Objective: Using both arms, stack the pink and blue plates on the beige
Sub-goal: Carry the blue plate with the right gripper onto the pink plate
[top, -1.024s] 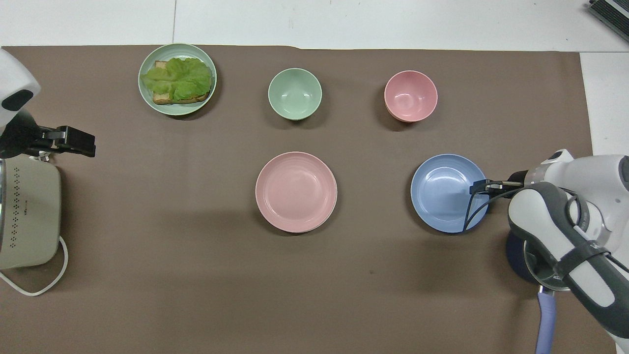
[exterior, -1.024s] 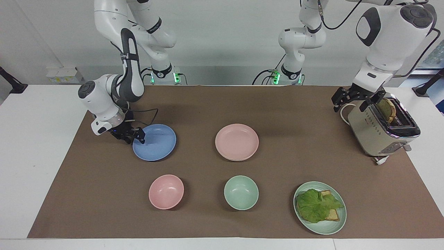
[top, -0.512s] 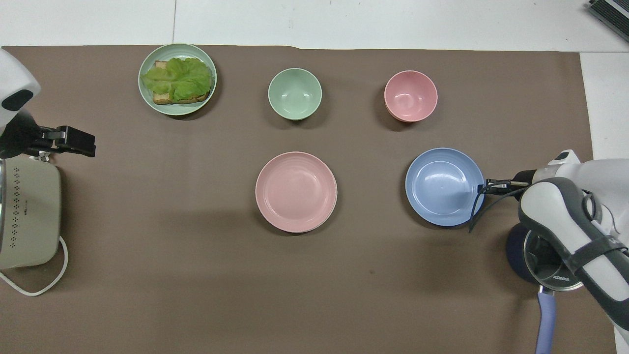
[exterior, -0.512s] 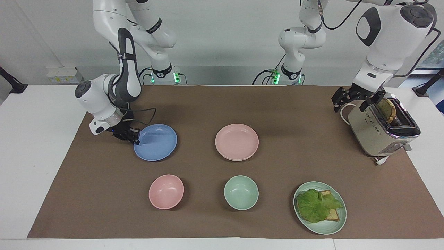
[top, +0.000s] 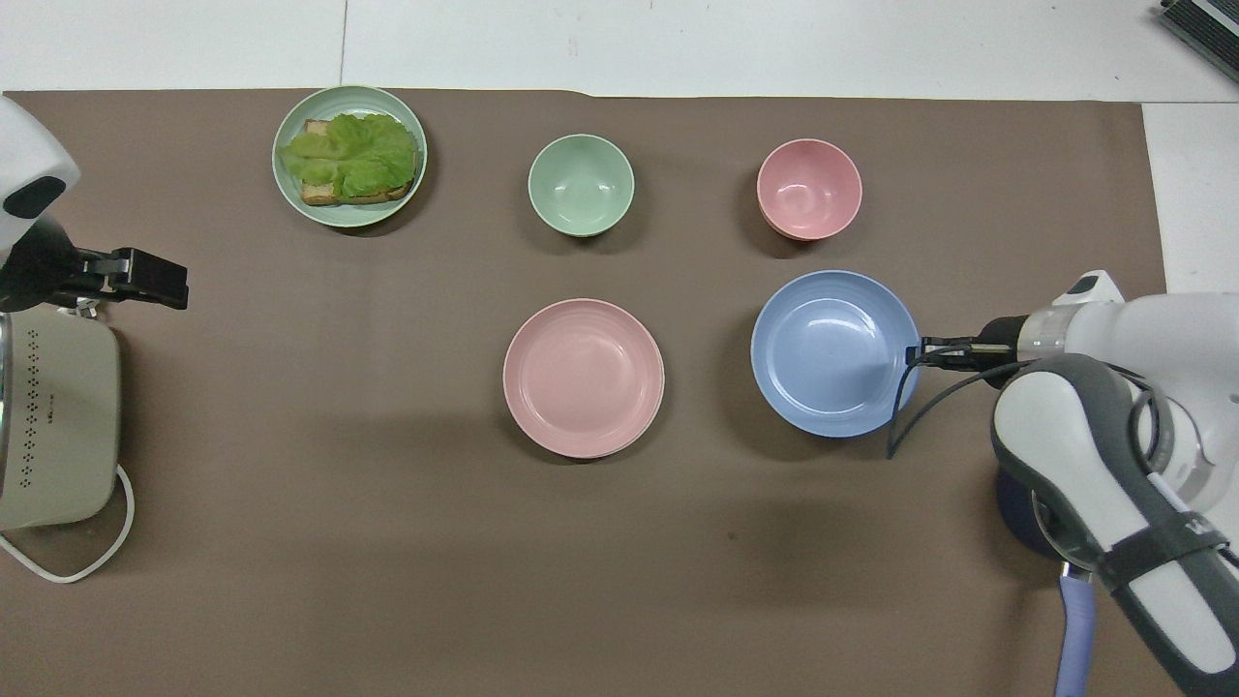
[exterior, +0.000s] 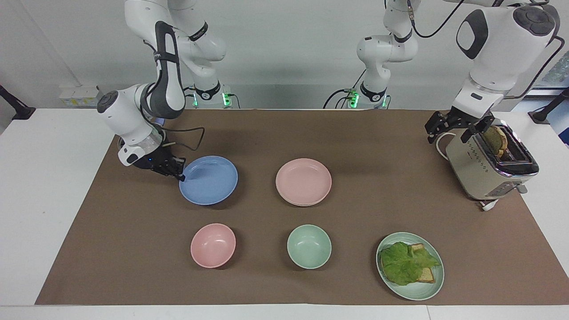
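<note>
The blue plate hangs slightly tilted just above the mat, toward the right arm's end of the table. My right gripper is shut on its rim, on the side away from the pink plate. The pink plate lies at the middle of the mat. The beige plate is hidden beneath it, apart from a thin pale edge. My left gripper waits open in the air beside the toaster, holding nothing.
A pink bowl, a mint-green bowl and a green plate with toast and lettuce stand in a row farther from the robots. A toaster holds bread at the left arm's end. A dark blue pan lies under the right arm.
My right gripper closed on the blue plate's rim, lifted it and carried it a little toward the pink plate. The left arm has not moved.
</note>
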Controlling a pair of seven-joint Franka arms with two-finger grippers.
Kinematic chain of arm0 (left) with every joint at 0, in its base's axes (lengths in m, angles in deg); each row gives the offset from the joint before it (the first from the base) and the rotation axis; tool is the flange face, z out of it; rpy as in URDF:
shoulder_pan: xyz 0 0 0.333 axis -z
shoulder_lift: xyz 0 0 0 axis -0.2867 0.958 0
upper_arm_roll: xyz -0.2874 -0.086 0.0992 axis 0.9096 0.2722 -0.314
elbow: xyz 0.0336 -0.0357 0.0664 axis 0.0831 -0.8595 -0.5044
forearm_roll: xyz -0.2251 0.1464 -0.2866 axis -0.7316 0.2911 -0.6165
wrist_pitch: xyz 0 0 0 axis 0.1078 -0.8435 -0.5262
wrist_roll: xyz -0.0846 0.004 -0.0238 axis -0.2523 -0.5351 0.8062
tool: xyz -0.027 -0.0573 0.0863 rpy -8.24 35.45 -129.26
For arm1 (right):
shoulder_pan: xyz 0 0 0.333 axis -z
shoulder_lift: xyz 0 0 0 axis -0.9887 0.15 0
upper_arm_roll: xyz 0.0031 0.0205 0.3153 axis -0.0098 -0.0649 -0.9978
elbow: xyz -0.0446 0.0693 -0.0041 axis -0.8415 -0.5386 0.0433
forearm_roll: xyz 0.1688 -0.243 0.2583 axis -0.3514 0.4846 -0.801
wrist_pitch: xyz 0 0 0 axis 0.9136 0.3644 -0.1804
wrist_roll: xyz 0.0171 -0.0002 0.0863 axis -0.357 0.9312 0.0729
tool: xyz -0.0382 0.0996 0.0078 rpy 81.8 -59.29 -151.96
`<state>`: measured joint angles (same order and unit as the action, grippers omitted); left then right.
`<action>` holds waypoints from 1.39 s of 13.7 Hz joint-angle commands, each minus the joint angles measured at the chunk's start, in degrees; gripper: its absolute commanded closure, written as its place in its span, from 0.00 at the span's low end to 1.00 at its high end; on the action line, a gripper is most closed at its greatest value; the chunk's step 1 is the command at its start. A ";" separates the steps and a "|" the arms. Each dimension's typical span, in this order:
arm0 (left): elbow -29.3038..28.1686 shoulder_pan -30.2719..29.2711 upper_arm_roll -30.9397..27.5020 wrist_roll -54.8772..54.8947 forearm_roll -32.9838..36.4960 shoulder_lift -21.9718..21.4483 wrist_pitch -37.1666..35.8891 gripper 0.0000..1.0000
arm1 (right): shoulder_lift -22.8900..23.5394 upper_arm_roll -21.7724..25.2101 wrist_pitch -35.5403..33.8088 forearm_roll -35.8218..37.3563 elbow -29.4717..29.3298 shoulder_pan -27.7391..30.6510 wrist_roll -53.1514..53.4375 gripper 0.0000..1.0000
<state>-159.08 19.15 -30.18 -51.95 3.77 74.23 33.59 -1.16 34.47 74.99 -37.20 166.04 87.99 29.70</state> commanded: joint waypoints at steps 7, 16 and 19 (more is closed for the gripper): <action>0.26 -0.64 0.38 -0.34 0.61 -0.51 -1.01 0.00 | 3.46 -0.02 5.80 0.08 -4.51 -19.25 22.14 1.00; 0.26 -0.64 0.46 -0.34 0.61 -0.59 -1.01 0.00 | 10.84 -0.02 17.04 0.52 -4.87 -27.71 27.34 1.00; 0.26 -0.64 0.38 -0.34 0.61 -0.51 -1.01 0.00 | 11.72 -0.11 17.05 0.43 -5.75 -27.80 28.04 1.00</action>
<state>-159.08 19.15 -30.18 -51.96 3.77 74.21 33.59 9.75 34.34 91.83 -37.13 161.78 60.34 56.05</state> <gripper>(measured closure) 0.000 0.960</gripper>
